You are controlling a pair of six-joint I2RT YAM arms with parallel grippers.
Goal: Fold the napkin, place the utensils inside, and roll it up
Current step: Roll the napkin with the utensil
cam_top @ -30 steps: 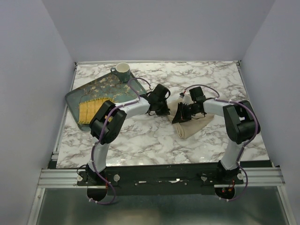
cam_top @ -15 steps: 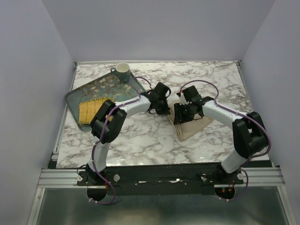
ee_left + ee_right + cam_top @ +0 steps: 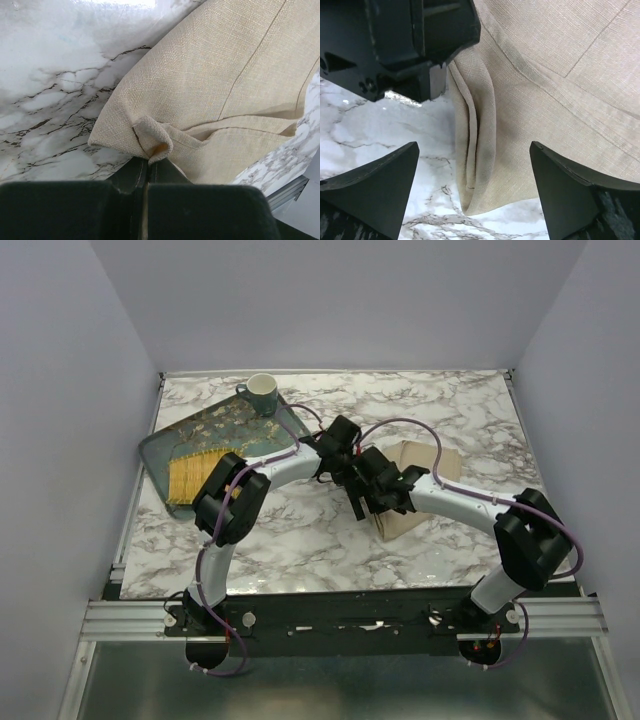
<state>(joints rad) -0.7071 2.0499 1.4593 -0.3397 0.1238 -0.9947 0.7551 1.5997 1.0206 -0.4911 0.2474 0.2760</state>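
The beige napkin [image 3: 425, 468] lies folded on the marble table, right of centre. My left gripper [image 3: 347, 472] is shut on a bunched corner of the napkin [image 3: 225, 85] at its left edge; that pinch [image 3: 146, 167] shows in the left wrist view. My right gripper [image 3: 366, 502] hovers open just beside it. Its fingers [image 3: 395, 170] straddle the napkin's folded left edge [image 3: 485, 150] without touching it. The black left gripper body [image 3: 420, 45] fills the upper left of the right wrist view. The utensils are out of view.
A dark teal floral tray [image 3: 175, 440] sits at the back left with a yellow woven mat [image 3: 190, 478] on it. A green cup [image 3: 262, 392] stands at the tray's far corner. The two arms crowd together mid-table [image 3: 450, 400].
My right gripper has let go of the napkin, opened wide and swung left toward the left gripper. The napkin now lies flatter and spread to the back right. The left gripper stays put.
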